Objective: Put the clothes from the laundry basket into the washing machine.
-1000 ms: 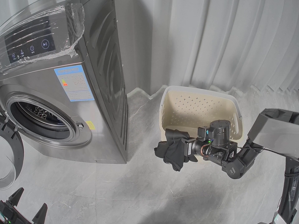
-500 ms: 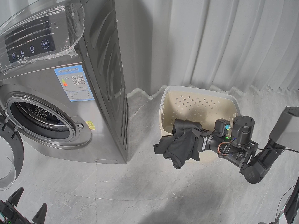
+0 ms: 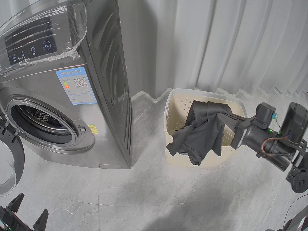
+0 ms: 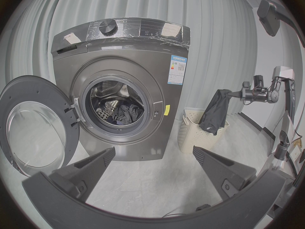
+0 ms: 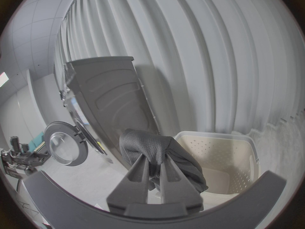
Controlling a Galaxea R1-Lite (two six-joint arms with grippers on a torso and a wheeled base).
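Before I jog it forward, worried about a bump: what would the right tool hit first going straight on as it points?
Probably the side panel of the washing machine. The right tool, shut on the dark garment, aims at it with nothing else showing between. Depth is unclear.

Right gripper (image 3: 223, 115), clamped on the dark garment (image 3: 199, 132), has swung toward 2 o'clock and risen. Garment now hangs higher, over the laundry basket (image 3: 179, 113).
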